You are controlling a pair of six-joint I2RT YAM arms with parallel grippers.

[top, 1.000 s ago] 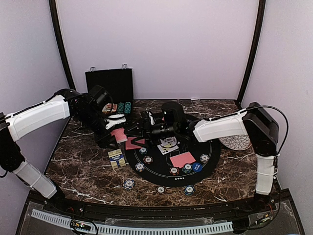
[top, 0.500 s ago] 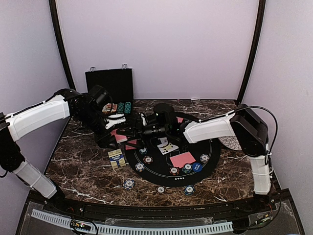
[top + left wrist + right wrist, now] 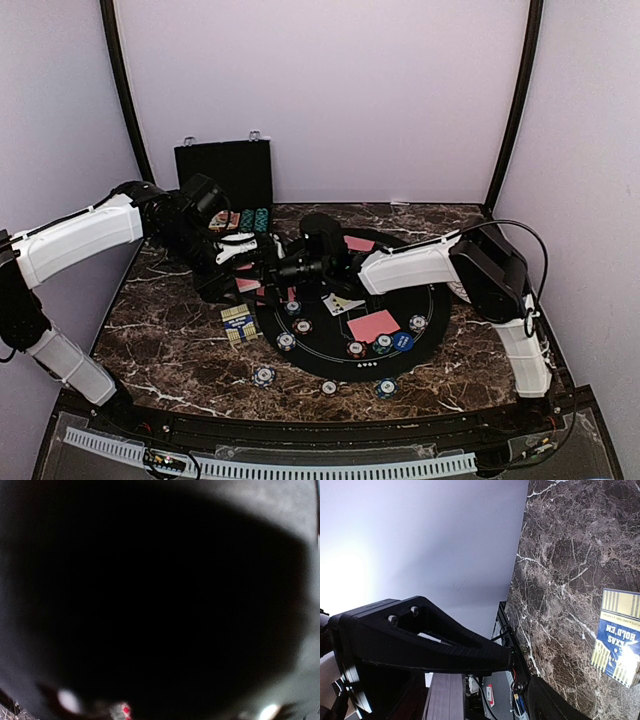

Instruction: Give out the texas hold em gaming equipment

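Top view, left claw: the left claw [image 3: 240, 258] is pinched narrow at the left rim of the round black mat [image 3: 320, 342]. It appears to be holding a small pack of red-backed cards [image 3: 246, 285]. I judge the pack is kept there so single cards can be drawn from it.
Top view, right claw: the right claw [image 3: 272, 268] reaches across the mat to just beside that pack, probably to take a card. Its spread cannot be made out against the dark mat here.
Top view, dealt cards: face-up cards [image 3: 343, 303] lie mid-mat. One face-down card [image 3: 372, 325] lies nearer the arms and a second lies at the far rim, which looks like seats being served in turn.
Top view, chips: poker chips [image 3: 302, 326] dot the near half of the mat, with a blue marker disc [image 3: 402, 341] among them. Three more sit on the bench [image 3: 170, 340] just off the mat's near edge.
Top view, store: the open black case [image 3: 223, 175] stands at the back left, and the card box [image 3: 238, 322] lies just beside the mat.
Left wrist view: almost wholly black, as something is right against the lens. It cannot confirm the grip.
Right wrist view: the fingers stand wide apart with the edge of the card pack showing between them. The bench and the card box are on the right.
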